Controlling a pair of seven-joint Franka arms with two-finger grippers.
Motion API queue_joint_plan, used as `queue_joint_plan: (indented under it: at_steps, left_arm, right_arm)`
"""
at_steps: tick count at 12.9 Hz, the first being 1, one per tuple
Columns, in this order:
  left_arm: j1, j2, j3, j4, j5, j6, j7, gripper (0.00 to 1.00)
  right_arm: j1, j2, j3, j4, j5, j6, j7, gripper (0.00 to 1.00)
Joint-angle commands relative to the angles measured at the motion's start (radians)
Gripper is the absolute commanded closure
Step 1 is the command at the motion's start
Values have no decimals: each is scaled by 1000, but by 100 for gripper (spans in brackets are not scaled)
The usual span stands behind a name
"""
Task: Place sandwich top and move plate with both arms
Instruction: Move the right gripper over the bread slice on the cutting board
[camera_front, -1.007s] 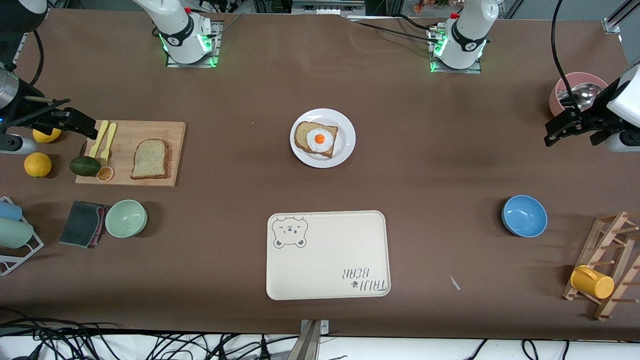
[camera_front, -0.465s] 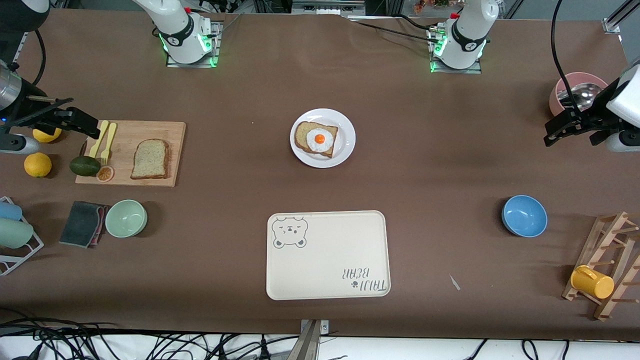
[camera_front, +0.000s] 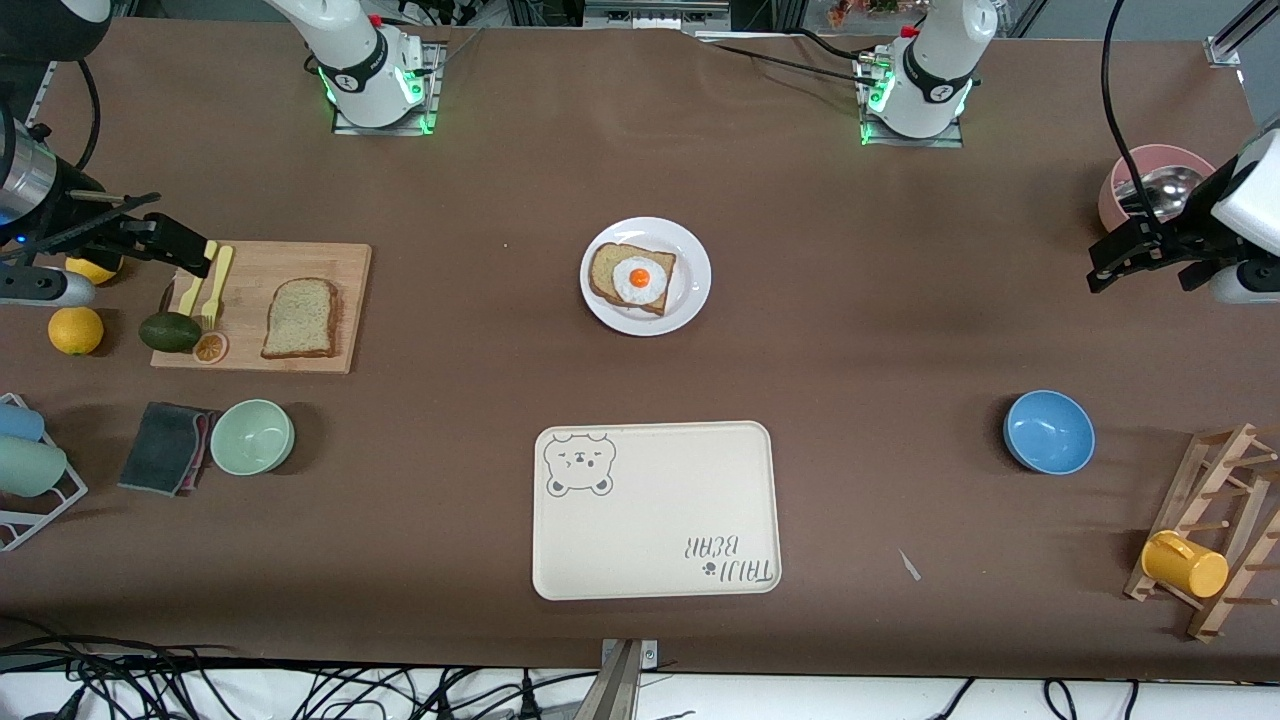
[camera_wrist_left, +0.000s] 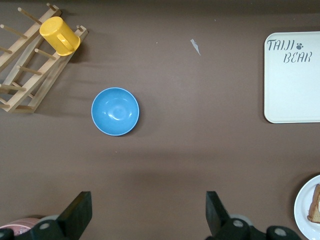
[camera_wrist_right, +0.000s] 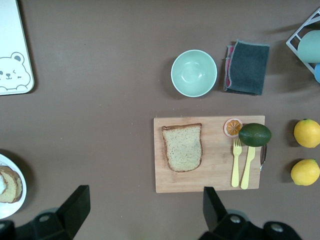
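Right pincer (camera_front: 185, 258) hangs wide open and empty over the board's (camera_front: 300, 262) fork end, arm level. Left pincer (camera_front: 1115, 262) waits wide open, empty, beside the pink bowl (camera_front: 1125, 180). Bread (camera_front: 300, 318) lies on the board; plate (camera_front: 690, 285) sits mid-tabletop.

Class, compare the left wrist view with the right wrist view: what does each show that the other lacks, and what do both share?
Left wrist only: blue bowl, yellow mug on the wooden rack.
Right wrist only: sandwich top on the cutting board, avocado, two lemons, green bowl, grey cloth.
Both: a part of the bear tray and the plate, and open jaws.
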Motion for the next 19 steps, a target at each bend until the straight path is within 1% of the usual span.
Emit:
queue_joint_plan:
  at_steps: [1,4,5,6,7,9,11,12,13,15,16,17,18,19]
  left_arm:
    - [-5,11,1,31,1,-20,15,0]
    - [-5,11,-20,31,2,-20,9,0]
    - [-5,11,-23,31,4,-20,9,0]
    - [-5,11,-20,31,4,-20,11,0]
    - [-2,11,-19,32,2,-20,12,0]
    - [-3,11,-22,32,2,-20,11,0]
    - [-3,11,-22,32,1,-20,8,0]
    - [-3,9,-22,32,1,-20,9,0]
    - [-3,11,-22,32,2,-20,8,0]
    - [-3,11,-22,32,1,-20,9,0]
    - [-3,11,-22,32,-1,-20,9,0]
    - [-3,11,-22,32,-1,-20,12,0]
    - [-3,11,-22,32,1,-20,15,0]
    - [-3,11,-22,32,-1,-18,15,0]
  right_arm:
    - [-4,-7,0,0,12,-7,13,0]
    - [-4,-1,0,-23,12,4,2,1]
    - [-2,1,1,-57,12,13,4,1]
    - [-2,-4,1,-92,14,37,14,5]
    - [-2,-14,1,-152,15,68,25,8]
    - [-2,-47,-2,-288,20,178,59,7]
    - [-4,-45,0,-388,20,264,57,8]
    - [-4,-48,0,-454,18,344,41,8]
    - [-2,-57,1,-541,15,451,30,8]
    - [-4,-64,1,-743,12,725,21,8]
    - [-2,-58,1,-816,12,814,18,8]
    - [-2,-45,0,-850,12,861,18,10]
    - [-2,-26,0,-853,9,866,18,14]
    - [-2,-19,0,-858,0,866,16,16]
